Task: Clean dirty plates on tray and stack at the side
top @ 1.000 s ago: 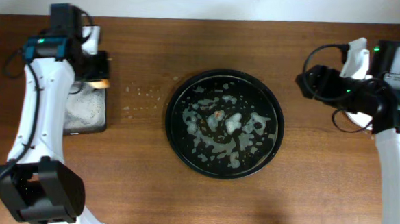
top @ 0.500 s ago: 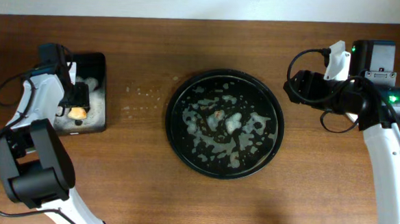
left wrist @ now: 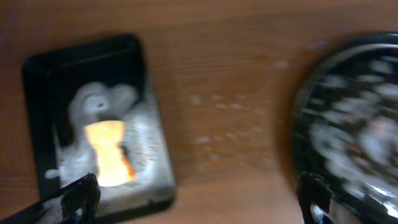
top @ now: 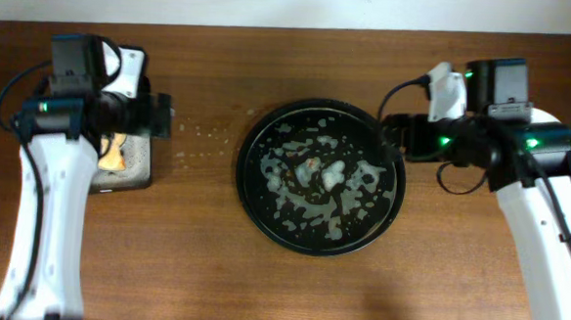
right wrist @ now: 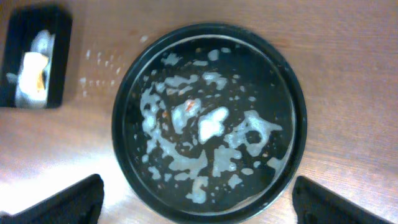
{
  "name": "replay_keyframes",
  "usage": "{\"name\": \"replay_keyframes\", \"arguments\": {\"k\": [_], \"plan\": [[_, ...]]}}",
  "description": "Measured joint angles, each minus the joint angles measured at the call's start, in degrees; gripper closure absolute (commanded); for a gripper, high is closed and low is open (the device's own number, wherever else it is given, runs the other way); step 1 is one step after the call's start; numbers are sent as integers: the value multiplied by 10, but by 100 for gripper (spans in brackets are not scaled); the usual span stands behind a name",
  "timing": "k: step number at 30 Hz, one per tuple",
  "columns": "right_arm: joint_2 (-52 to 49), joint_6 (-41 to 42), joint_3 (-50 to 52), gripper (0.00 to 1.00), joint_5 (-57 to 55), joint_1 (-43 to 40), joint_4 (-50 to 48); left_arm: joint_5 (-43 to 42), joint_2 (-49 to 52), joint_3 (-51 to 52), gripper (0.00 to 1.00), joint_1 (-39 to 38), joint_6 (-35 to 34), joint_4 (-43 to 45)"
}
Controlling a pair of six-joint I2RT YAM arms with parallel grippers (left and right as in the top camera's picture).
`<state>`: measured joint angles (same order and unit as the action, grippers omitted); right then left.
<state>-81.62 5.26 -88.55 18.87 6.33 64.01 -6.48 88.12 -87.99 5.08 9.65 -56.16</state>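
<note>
A round black plate (top: 319, 176) lies mid-table, smeared with white foam patches and a small orange speck; it shows in full in the right wrist view (right wrist: 208, 121). I cannot tell whether a separate tray lies under it. My left gripper (top: 165, 115) hangs open and empty over the right side of the sponge container. My right gripper (top: 389, 138) stands open and empty above the plate's right rim, jaws (right wrist: 202, 202) spread wide.
A small black rectangular container (top: 133, 172) at the left holds a yellow-orange sponge (top: 114, 154) in foam, also seen as sponge (left wrist: 107, 152). White foam specks (top: 204, 131) dot the wood between container and plate. The table's far edge runs along the top.
My left gripper has opened and left the sponge in the container. My right gripper has opened wider and moved left over the plate's rim.
</note>
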Motion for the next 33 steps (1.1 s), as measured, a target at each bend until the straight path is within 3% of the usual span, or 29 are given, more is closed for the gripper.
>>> {"name": "replay_keyframes", "arguments": {"k": [6,17,21,28,31,33], "plan": [[51,-11,0,1,-7,49,12,-18,-87,0,1,-57,0,-50],[79,-17,0,1,19,53,87,-19,-89,0,1,-63,0,-52],[91,-62,0,1,19,35,100,-19,-89,0,1,-63,0,-52],[255,-115,-1,1,-45,2,92,-20,-89,0,1,-63,0,-52],[315,-134,18,1,-90,2,39,-19,-89,0,1,-63,0,-52],[365,-151,93,1,-127,-1,-35,-20,-89,0,1,-63,0,-52]]}}
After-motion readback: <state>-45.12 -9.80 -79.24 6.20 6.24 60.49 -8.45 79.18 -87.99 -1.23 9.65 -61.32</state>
